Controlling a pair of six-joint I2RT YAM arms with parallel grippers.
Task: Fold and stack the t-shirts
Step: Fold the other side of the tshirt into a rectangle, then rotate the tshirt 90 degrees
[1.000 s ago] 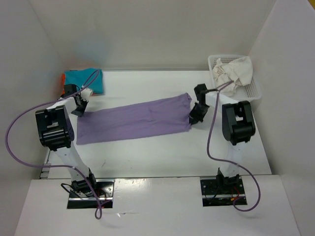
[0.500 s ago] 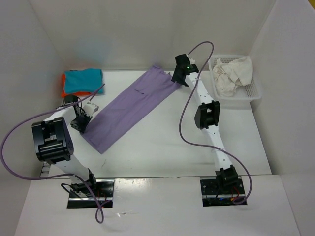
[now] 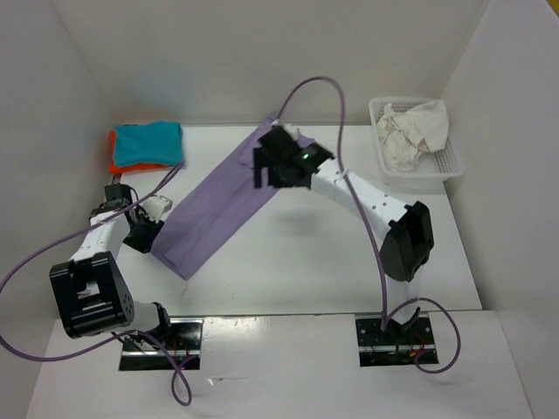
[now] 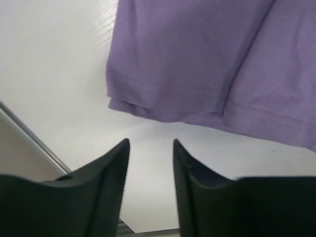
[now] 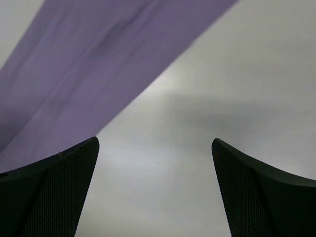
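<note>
The left arm (image 3: 96,240), white links with black joints, is folded back on itself: its large black elbow sits close to its base, and the forearm runs away from the base along the left side. Its black 2-finger left gripper (image 4: 150,144) points forward and down, jaws a narrow way apart. The right arm (image 3: 367,199) stretches far leftward past the centre line. Its black right gripper (image 5: 155,143) faces down, its 2 mesh-textured fingers (image 5: 54,192) spread wide.
</note>
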